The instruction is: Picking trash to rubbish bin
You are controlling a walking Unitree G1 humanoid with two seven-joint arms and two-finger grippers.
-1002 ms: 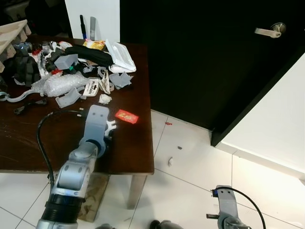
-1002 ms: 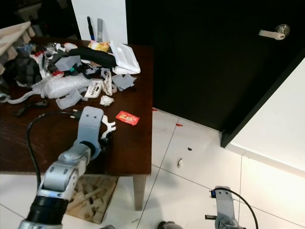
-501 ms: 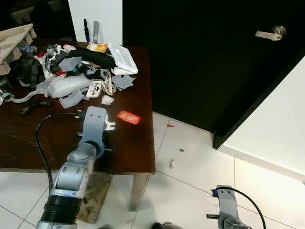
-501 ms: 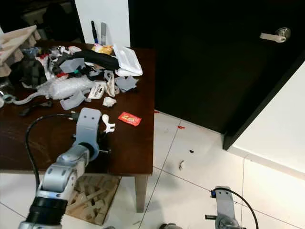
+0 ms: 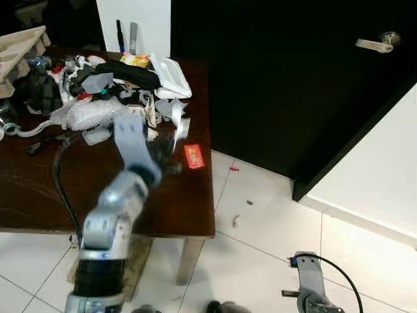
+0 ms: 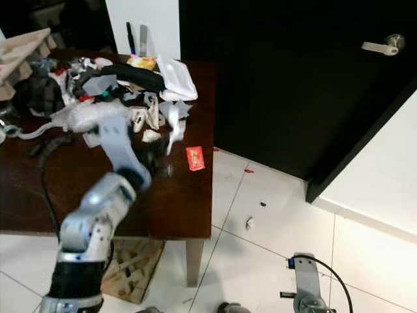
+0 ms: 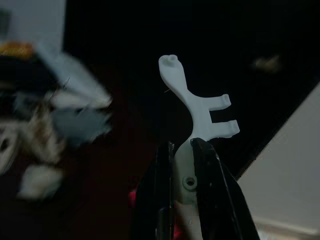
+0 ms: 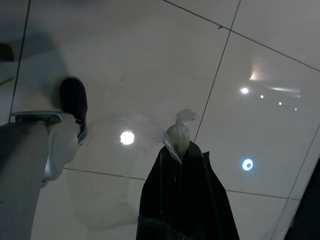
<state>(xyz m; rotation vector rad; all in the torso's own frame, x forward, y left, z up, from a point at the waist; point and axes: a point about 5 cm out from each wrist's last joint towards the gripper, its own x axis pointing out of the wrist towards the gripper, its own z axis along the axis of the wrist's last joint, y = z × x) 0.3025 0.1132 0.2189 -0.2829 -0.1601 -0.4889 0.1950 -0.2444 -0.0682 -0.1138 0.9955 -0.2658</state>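
Clamping white plastic piece (image 7: 197,107) in left claw (image 7: 182,150).

A dark brown wooden surface (image 5: 39,195) stands on a floor of glossy white tiles (image 5: 260,261). Behind it there is a black door (image 5: 273,78) with a silver lever handle (image 5: 374,43). A white wall (image 5: 371,169) is at the right, and a white panel (image 5: 133,19) is behind the surface. Ceiling lights reflect in the tiles.
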